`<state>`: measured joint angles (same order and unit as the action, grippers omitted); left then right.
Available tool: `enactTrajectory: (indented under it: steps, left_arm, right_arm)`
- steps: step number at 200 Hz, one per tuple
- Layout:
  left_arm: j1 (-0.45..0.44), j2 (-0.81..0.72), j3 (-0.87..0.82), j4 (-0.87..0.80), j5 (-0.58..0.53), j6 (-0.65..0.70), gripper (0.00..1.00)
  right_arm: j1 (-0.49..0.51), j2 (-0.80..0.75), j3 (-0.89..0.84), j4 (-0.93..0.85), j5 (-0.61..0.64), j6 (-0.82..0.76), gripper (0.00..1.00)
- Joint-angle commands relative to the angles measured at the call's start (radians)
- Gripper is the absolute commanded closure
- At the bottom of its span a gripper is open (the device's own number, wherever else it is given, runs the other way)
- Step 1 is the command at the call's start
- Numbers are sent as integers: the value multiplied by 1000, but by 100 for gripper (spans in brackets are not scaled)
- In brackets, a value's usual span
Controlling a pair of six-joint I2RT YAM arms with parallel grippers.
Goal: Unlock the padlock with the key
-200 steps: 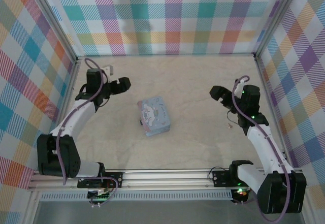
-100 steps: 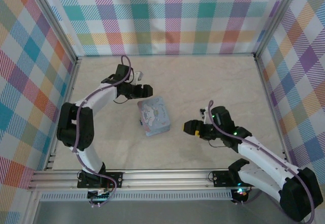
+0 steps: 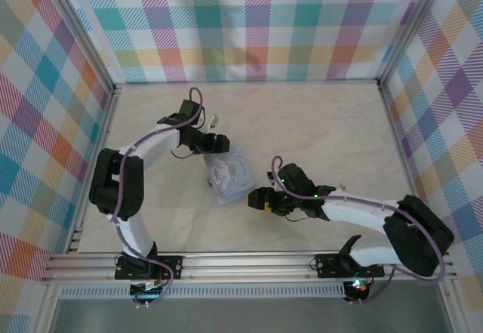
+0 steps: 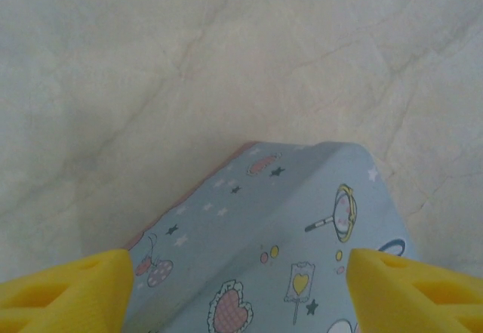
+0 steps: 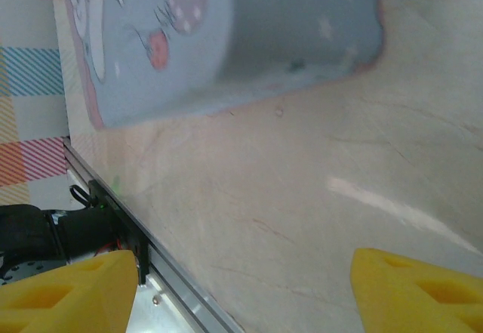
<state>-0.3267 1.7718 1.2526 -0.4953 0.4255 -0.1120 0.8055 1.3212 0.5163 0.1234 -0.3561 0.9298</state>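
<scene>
Both my arms had swung in toward the blue tin (image 3: 230, 173) in the middle of the frame. My left pincer (image 3: 220, 143) and right pincer (image 3: 259, 198) were spread wide and held nothing. I guessed the padlock (image 3: 209, 183) was the small dark bit on the tin's left edge. It was likely hard, smooth and slippery, so best pinched by its flat sides.

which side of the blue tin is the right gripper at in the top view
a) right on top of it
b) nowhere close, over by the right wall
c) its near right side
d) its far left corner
C: in the top view the right gripper sits just off the near right side of the blue tin, while the left gripper is at its far edge.
</scene>
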Motion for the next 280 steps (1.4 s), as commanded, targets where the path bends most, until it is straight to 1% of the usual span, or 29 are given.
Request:
enactTrajectory:
  steps: [1,22,56,94,113,138,141,149,175,207,280]
  left_arm:
    - [-11,-86,-55,-16,6,-19,27]
    - [-11,-143,-111,-6,-7,-51,27]
    - [-24,-250,-252,76,-16,-146,28]
    - [-42,-383,-412,158,-40,-236,30]
    - [-53,-460,-484,189,-65,-282,31]
    - [-62,-554,-568,208,-90,-340,32]
    - [-64,-565,-580,244,-91,-349,32]
    - [-68,-588,-608,268,-91,-373,33]
    - [-91,-634,-662,325,-109,-440,35]
    - [-133,-612,-653,381,-143,-476,36]
    - [-258,-345,-481,482,-196,-496,37]
  right_arm:
    - [6,49,57,119,-17,30,27]
    - [6,90,92,122,1,27,30]
    - [4,157,153,99,28,8,32]
    - [-15,209,234,33,66,-39,35]
    - [-37,243,272,20,48,-57,35]
    - [-52,292,342,-33,33,-103,38]
    - [-52,298,350,-40,33,-108,38]
    - [-55,315,372,-59,31,-121,38]
    - [-77,376,432,-96,-8,-147,44]
    - [-98,409,478,-148,-5,-187,45]
    - [-232,391,516,-242,-9,-271,43]
